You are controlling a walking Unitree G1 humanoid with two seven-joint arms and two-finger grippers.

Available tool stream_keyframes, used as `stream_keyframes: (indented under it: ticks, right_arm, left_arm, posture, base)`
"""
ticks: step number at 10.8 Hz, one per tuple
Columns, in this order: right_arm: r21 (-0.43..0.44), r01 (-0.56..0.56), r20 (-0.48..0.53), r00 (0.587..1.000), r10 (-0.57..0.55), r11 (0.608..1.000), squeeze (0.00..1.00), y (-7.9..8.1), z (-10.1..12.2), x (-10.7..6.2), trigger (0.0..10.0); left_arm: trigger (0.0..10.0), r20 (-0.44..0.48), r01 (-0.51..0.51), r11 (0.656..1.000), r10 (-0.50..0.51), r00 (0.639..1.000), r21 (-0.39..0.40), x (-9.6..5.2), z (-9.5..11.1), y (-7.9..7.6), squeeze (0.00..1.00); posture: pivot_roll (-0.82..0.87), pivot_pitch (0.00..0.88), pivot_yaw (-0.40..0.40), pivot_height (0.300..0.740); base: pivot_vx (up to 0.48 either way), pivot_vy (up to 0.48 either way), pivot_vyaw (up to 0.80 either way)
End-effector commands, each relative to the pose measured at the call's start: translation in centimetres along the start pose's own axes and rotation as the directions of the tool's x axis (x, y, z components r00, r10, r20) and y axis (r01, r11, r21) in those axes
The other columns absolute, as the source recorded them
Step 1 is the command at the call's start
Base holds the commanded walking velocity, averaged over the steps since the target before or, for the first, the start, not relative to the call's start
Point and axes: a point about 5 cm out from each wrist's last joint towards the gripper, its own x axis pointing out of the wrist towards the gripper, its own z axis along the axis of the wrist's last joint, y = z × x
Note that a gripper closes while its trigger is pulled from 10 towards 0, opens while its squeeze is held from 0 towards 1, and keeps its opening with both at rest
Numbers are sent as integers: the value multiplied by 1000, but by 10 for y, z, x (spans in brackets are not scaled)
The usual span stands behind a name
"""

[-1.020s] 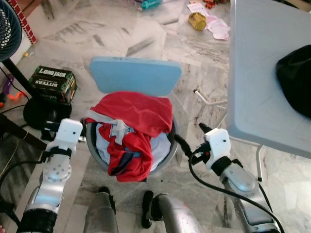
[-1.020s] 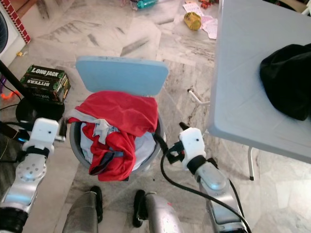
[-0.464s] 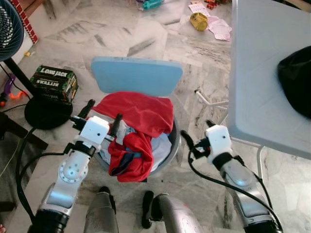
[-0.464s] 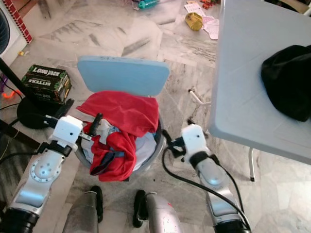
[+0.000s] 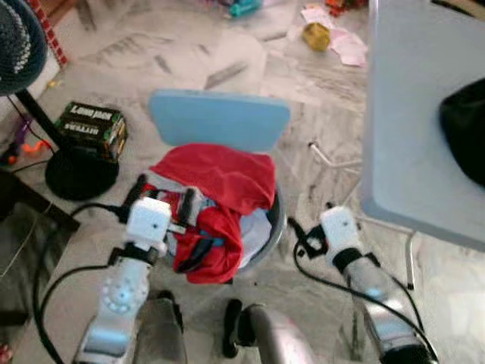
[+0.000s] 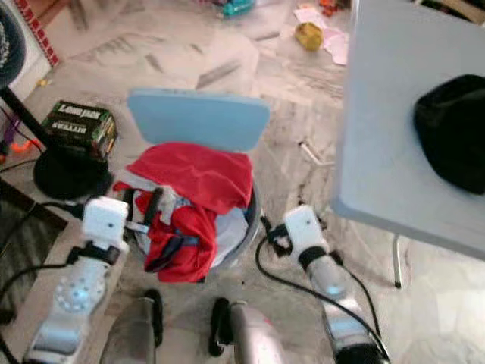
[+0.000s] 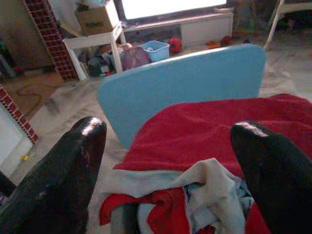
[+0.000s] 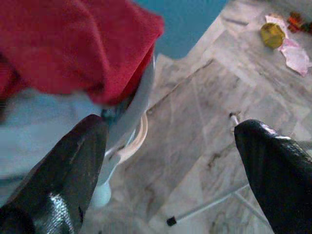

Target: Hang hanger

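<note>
The left fingers [image 7: 58, 185] are spread wide and hold nothing. They point over the heap of clothes, towards the red garment [image 5: 220, 173] at the centre of the frame. A second ago that arm was off the lower left edge of the basin [image 5: 274, 220]. It has since swung inward, so the fingers now straddle the left side of the heap. The right fingers [image 8: 273, 161] are also wide and empty. They have stayed just off the basin's right rim, low and right of centre in the head views.

No hanger can be picked out for certain. A pale curved loop [image 8: 134, 141] under the basin's rim might be one, or a handle; I cannot tell. My judgement is that the left arm's reach is a search or a first grab in the laundry, and the hanging itself has not begun.

The basin sits on a chair with a pale blue back [image 5: 220, 117], on a marble floor [image 5: 303, 106]. A grey tabletop [image 5: 409, 114] fills the right side and carries a black bundle [image 5: 466, 129]. At the left lie a green box [image 5: 92, 129] and a fan's round base [image 5: 79, 171], with litter and a yellow object [image 5: 317, 35] at the top. The head views are blurred
</note>
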Motion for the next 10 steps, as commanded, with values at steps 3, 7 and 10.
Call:
stream_keyframes:
  ticks: [3,7,10]
  right_arm:
    - [-43,-55,-173,984,47,998,0,-3,-32,-8,10000]
    - [-59,-188,-368,917,154,980,0,-4,-58,-12,10000]
    - [-104,-303,-472,853,221,947,0,-16,-59,0,10000]
  left_arm:
    - [10000,-56,-7,1000,7,998,-10,-16,-3,-2,0]
    - [10000,-177,-39,994,21,984,-101,-40,-11,0,0]
    - [10000,-252,-36,993,6,968,-112,-68,-10,-2,0]
  posture:
    - [51,242,-123,740]
    - [91,286,-137,740]
    - [126,376,-163,740]
  base:
    - [0,0,0]
    - [0,0,0]
    - [0,0,0]
